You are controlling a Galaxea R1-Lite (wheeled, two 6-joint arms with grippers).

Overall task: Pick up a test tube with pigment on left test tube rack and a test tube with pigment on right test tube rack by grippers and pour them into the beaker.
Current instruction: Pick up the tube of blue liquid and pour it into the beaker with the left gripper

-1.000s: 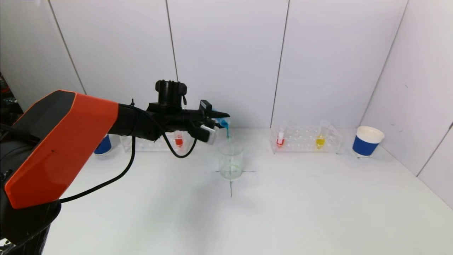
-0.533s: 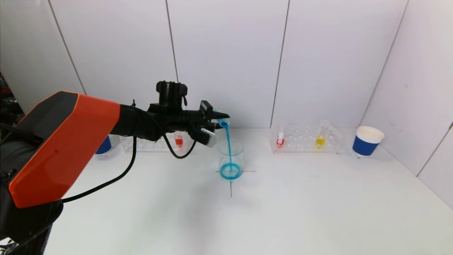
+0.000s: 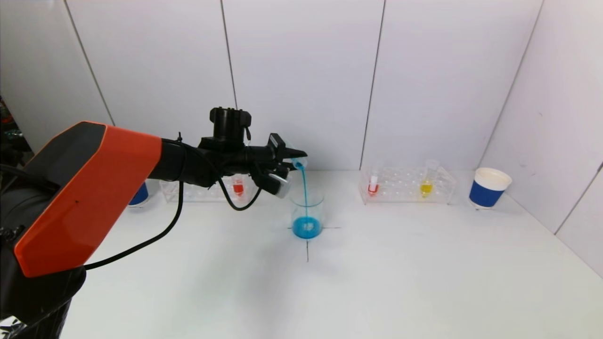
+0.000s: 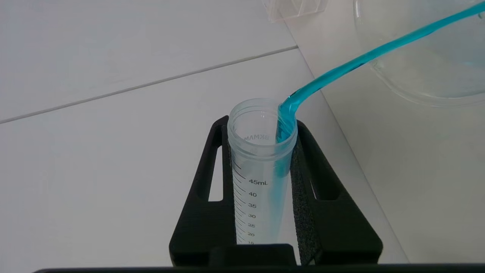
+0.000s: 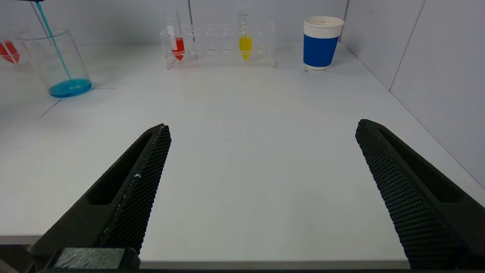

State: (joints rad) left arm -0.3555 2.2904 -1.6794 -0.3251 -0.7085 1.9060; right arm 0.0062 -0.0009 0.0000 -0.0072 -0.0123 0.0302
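Observation:
My left gripper (image 3: 294,157) is shut on a clear graduated test tube (image 4: 261,167), tipped over above the glass beaker (image 3: 307,214). A thin blue stream (image 3: 304,188) runs from the tube's mouth into the beaker, which holds blue liquid at its bottom (image 5: 70,88). The left rack (image 3: 207,189) holds a red tube (image 3: 238,187). The right rack (image 3: 407,186) holds a red tube (image 3: 373,187) and a yellow tube (image 3: 426,187). My right gripper (image 5: 261,131) is open and empty, held up near the table's front edge, out of the head view.
A blue and white paper cup (image 3: 489,187) stands right of the right rack. Another blue cup (image 3: 137,193) sits behind my left arm at the far left. White walls close the back and the right side.
The tube has tipped further and the blue liquid has poured out. The beaker went from nearly empty to holding a blue layer. The left arm has barely moved.

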